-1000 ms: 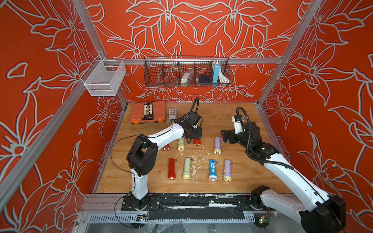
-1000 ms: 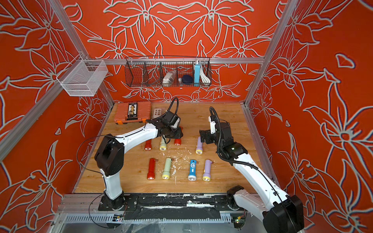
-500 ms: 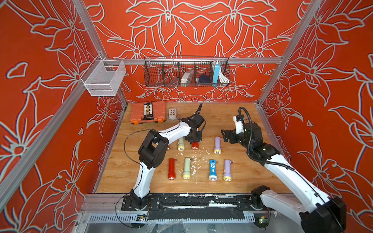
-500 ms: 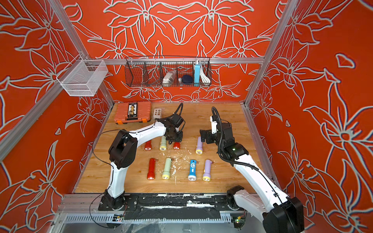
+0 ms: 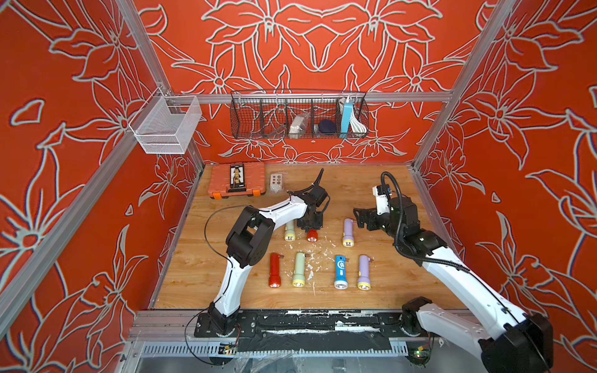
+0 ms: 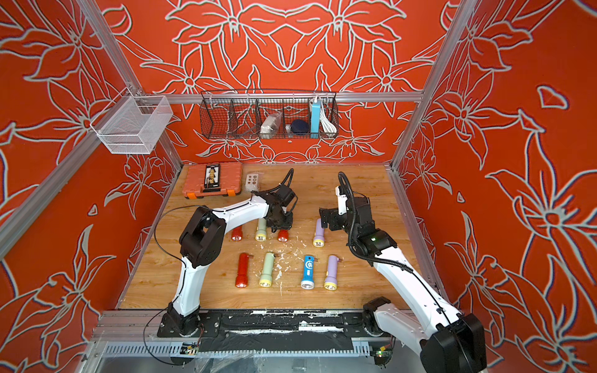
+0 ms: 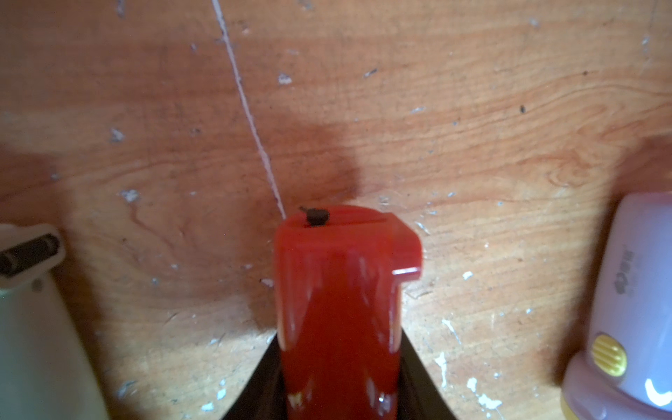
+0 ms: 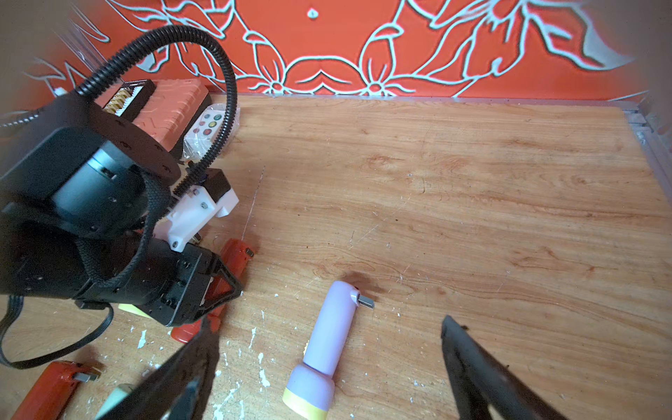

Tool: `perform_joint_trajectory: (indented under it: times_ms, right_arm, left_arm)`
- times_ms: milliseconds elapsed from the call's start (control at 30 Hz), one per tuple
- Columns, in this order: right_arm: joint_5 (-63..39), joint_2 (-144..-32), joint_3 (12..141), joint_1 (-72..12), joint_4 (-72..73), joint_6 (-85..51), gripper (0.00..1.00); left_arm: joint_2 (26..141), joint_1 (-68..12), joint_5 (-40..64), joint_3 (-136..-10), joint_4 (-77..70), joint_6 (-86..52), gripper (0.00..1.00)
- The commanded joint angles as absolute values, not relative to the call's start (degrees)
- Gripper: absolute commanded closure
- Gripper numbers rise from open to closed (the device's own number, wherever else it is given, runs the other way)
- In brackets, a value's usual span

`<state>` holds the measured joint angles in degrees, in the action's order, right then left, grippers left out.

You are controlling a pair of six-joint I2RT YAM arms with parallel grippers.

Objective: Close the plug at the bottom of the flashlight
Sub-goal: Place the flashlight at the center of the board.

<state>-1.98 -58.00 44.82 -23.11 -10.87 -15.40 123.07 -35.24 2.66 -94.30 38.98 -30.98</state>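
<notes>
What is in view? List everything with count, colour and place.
red flashlight: 1, red, back row
other red flashlights: 2, red, one per row
green flashlights: 2, pale green, one per row
lilac flashlights: 2, lilac, one per row
blue flashlight: 1, blue, front row
case: 1, orange, table's back left corner
remote: 1, white, beside case
wire basket: 1, black, back wall
mesh basket: 1, white, left wall
table: 1, wood, flecked white
left claw: 1, black, shut on red flashlight
right claw: 1, black, open by a lilac flashlight
</notes>
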Motion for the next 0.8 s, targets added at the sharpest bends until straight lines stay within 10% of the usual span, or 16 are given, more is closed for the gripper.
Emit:
perform_joint_trajectory:
  times_ms: [0, 767]
  right_arm:
    - [-2.1, -57.3, 44.3, -22.9, -9.8, -15.7, 0.02]
    - [2.3, -55.8, 43.9, -22.7, -11.4, -18.7, 0.02]
  left_arm:
    - [123.1, -34.9, 2.6, -95.3, 40.1, -31.5, 0.56]
    - [120.3, -39.6, 5.2, -104.9, 41.8, -28.8, 0.48]
